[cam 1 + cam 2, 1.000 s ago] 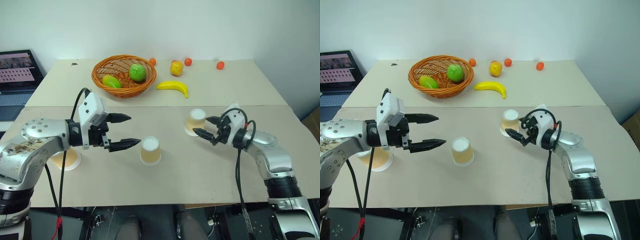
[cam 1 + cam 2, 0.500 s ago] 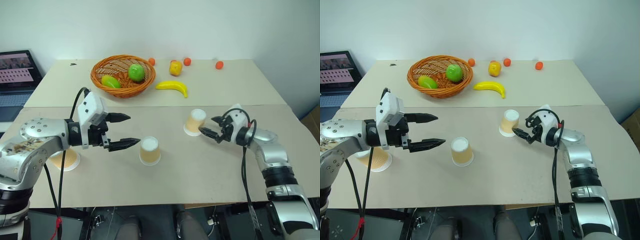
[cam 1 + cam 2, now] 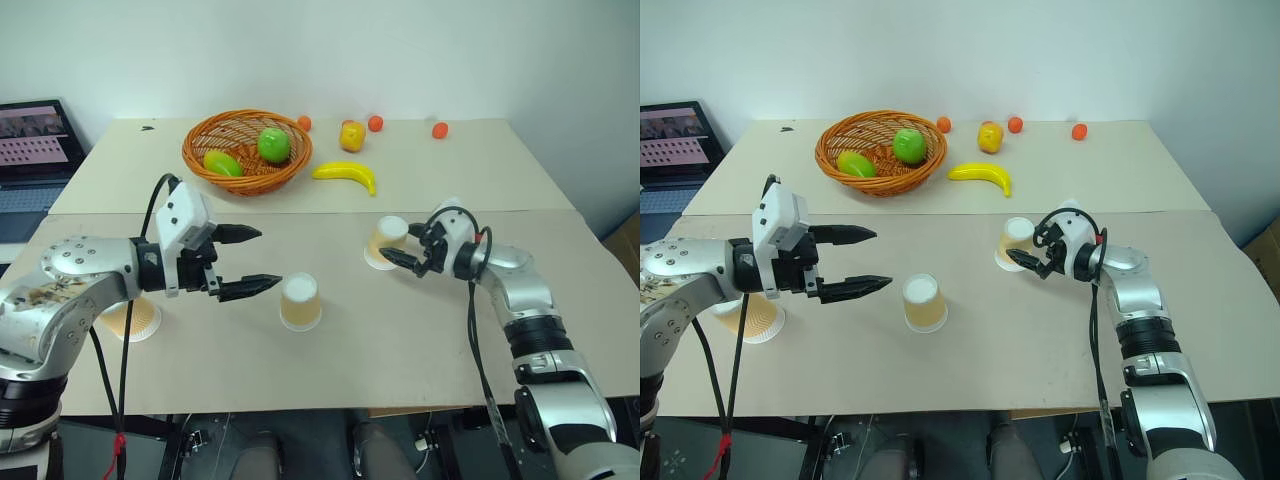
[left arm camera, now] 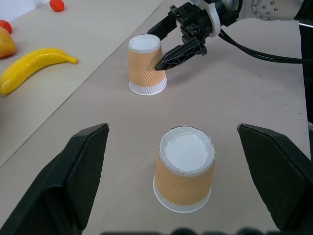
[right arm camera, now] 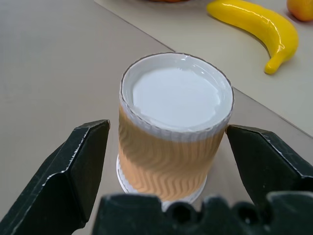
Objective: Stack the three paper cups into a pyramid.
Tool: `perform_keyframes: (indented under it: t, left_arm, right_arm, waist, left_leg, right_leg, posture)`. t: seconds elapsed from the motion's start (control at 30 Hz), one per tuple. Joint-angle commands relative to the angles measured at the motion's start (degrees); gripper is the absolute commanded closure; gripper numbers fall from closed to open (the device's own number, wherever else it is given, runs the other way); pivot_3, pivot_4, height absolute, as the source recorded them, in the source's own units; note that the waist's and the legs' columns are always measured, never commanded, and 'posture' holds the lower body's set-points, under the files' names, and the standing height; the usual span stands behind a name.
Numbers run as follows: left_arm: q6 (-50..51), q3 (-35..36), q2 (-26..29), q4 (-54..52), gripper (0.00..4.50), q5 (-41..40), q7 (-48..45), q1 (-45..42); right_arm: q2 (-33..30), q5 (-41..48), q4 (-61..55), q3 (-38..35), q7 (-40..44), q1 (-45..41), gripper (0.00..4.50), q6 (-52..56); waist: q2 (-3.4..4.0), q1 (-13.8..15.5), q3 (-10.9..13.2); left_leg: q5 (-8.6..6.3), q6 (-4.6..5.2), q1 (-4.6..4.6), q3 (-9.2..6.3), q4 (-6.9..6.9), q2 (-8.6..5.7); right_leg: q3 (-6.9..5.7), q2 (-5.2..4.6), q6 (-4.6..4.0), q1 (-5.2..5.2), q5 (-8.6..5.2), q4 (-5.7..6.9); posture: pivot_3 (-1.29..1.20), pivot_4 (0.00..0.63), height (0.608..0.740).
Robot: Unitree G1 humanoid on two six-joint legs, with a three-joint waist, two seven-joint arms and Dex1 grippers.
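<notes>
- Right cup [image 3: 388,243]: upside down on the worktop [image 3: 400,330], toward its right half, near the seam with the far panel. The right gripper [image 3: 403,247] stands with its fingers spread on either side of this cup, one finger on each flank, neither seen touching the wall.
- Middle cup [image 3: 300,301]: upside down, near the centre of the worktop, well short of the front edge. The left gripper [image 3: 258,262] is spread wide, its fingertips just left of this cup, with nothing between them.
- Left cup [image 3: 133,318]: near the left edge of the worktop, partly hidden behind the left arm.
- Far panel: a wicker basket [image 3: 247,150] with green fruit, a banana [image 3: 347,176] beside it, small orange fruits [image 3: 375,123] along the back edge.
- Right wrist view: shows the right cup's white base, its zigzag ribbing and the gap between each finger and the wall.
- Left wrist view: shows the middle cup centred between the open fingers, with the right cup and right gripper beyond it.
</notes>
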Motion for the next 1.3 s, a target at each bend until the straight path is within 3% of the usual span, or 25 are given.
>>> perform_keyframes:
  t: [0.03,0.5,0.7,0.83,0.97,1.07,1.3]
  left_arm:
    - [-0.1,0.7,-0.3,-1.9,0.0,-0.6,0.8,-0.7]
    - [0.2,0.6,-0.9,-2.4,0.0,-0.8,2.0,-0.5]
    - [0.3,0.7,-0.8,-2.6,0.0,-1.0,1.9,-0.5]
    - [0.6,0.9,-0.4,-2.4,0.0,-1.2,1.6,-0.8]
    - [0.9,1.2,0.3,-2.5,0.0,-1.1,0.7,-0.2]
    - [0.2,1.5,0.7,-1.7,0.0,-0.2,0.1,0.5]
    - [-0.6,0.1,-0.6,-1.2,0.0,0.3,0.2,-0.3]
  right_arm:
    - [0.9,-0.4,0.8,-0.1,0.4,-3.0,0.03,-2.4]
    - [2.1,-1.2,5.9,-0.5,1.2,-7.2,0.03,-4.3]
    - [1.7,-1.0,6.1,-0.7,1.4,-7.0,1.69,-4.7]
    - [1.1,-1.0,3.7,-0.7,1.3,-6.0,1.69,-3.6]
    - [-0.2,0.1,-2.5,-0.8,2.1,-4.4,1.69,0.4]
    - [-3.4,2.9,-17.2,-0.1,4.5,-0.2,1.69,10.3]
    - [-6.9,7.8,-39.4,0.3,3.8,8.7,1.69,25.4]
  waist:
    - [0.0,0.0,0.0]
    - [0.01,0.0,0.0]
    - [0.01,0.0,0.0]
    - [0.01,0.0,0.0]
    - [0.02,0.0,0.0]
    - [0.06,0.1,0.0]
    - [0.06,0.2,0.0]
  left_leg:
    - [0.0,0.0,0.0,0.0,0.0,0.0]
    - [0.0,0.0,0.0,-0.01,0.0,0.0]
    - [0.0,0.0,0.0,-0.01,0.0,-0.01]
    - [0.0,0.0,0.0,-0.01,0.0,0.0]
    - [0.0,0.0,-0.01,-0.02,0.0,0.0]
    - [0.0,0.0,-0.04,-0.03,-0.02,0.0]
    - [0.0,0.0,-0.05,-0.08,-0.01,0.0]
  right_leg:
    - [0.0,0.0,0.0,0.0,0.0,0.0]
    - [-0.01,-0.01,-0.03,0.0,0.02,0.01]
    - [-0.01,-0.01,-0.03,0.0,0.02,0.01]
    - [-0.01,-0.01,-0.03,0.0,0.02,0.02]
    - [-0.01,-0.01,-0.03,-0.01,0.02,0.02]
    - [-0.02,-0.01,-0.03,-0.05,0.02,0.03]
    - [-0.08,-0.01,-0.02,-0.04,0.01,0.04]
  posture:
    - [0.0,0.15,0.737]
    - [0.0,0.15,0.737]
    - [0.0,0.15,0.737]
    - [0.0,0.15,0.737]
    - [0.0,0.15,0.737]
    - [0.0,0.15,0.737]
    - [0.0,0.15,0.737]
